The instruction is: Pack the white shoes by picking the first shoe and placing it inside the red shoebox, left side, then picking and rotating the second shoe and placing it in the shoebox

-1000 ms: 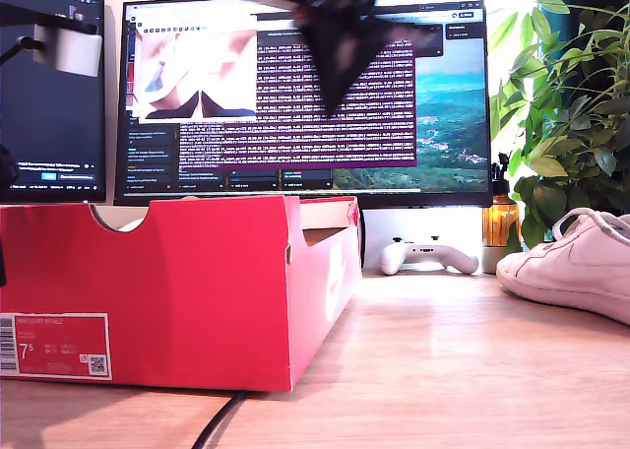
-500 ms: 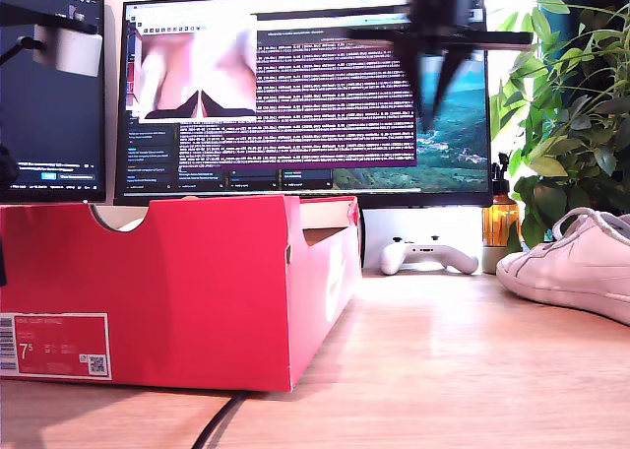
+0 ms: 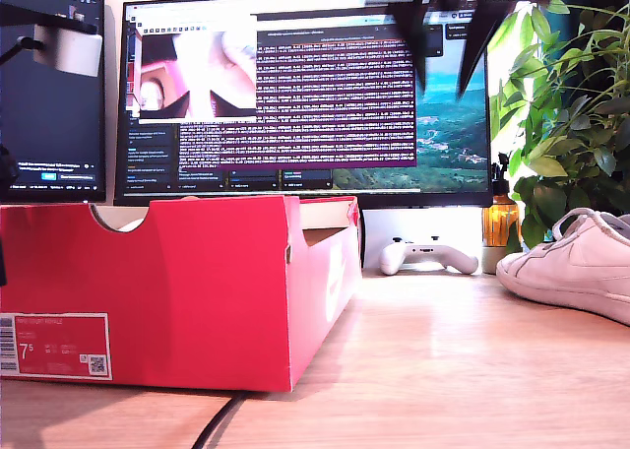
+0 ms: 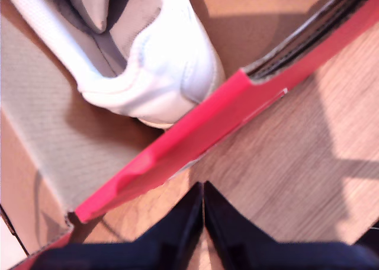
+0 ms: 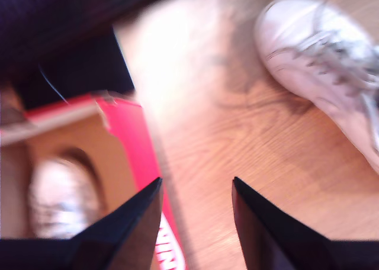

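One white leather low-top sneaker (image 4: 142,51) lies inside the red cardboard shoebox (image 3: 197,291). The other (image 3: 576,267) sits on the desk, exterior view's right edge. My first gripper (image 4: 203,214) is clenched, empty; my second gripper (image 5: 195,214) is spread, empty. Judged light, flexible upper, smooth; heel collar seems the firmest hold.

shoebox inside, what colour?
Brown inside the shoebox, red outside; clearest in the first wrist view.

A white game controller (image 3: 427,255) lies on the wooden surface (image 3: 443,360) below the monitor (image 3: 305,95). An amber bottle (image 3: 500,223) stands just beside the controller, with a leafy plant (image 3: 571,104) behind the bottle.
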Controlling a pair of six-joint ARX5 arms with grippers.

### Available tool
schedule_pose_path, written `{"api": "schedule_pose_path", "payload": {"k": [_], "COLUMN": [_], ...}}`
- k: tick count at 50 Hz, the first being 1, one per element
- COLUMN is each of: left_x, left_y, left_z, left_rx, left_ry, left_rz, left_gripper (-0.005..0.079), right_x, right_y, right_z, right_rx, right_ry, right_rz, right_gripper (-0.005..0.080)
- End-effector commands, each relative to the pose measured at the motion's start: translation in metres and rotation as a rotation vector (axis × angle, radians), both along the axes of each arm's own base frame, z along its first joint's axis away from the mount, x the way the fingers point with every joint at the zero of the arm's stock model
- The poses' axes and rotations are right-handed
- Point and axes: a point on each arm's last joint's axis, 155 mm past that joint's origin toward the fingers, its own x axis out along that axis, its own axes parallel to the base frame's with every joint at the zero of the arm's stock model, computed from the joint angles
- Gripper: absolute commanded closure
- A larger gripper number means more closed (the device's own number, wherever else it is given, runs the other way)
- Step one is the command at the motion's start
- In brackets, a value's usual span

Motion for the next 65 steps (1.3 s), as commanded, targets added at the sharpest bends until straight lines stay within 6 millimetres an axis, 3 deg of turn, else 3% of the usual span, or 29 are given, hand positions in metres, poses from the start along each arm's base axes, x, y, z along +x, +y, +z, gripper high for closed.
{"api": "schedule_pose_path", "payload": {"k": [1, 17, 28, 35, 65], "left_x": [-0.002, -0.002, -0.002, -0.002, -0.002], "left_y": [0.001, 0.001, 0.001, 0.001, 0.001], "left_z": [-0.005, -0.005, -0.005, -0.005, -0.005], "left_rx": [0.008, 0.008, 0.008, 0.008, 0.008], "left_ry": [0.013, 0.013, 0.013, 0.013, 0.012], "left_rz": [0.001, 0.001, 0.001, 0.001, 0.001], "left_gripper": [0.0762, 0.0762, 0.0761, 0.0762, 0.0762], "right_x": [-0.008, -0.063, -0.090, -0.100, -0.131], "right_y": [-0.011, -0.071, -0.104, -0.118, -0.161], "right_z": [-0.009, -0.057, -0.092, -0.108, -0.152], "right_rx": [-0.004, 0.003, -0.020, -0.031, 0.014], "right_ry": [0.028, 0.169, 0.267, 0.313, 0.466], "right_rz": [-0.045, -0.328, -0.465, -0.535, -0.729], "right_gripper": [0.0413, 0.0410, 0.0376, 0.0326, 0.0326]}}
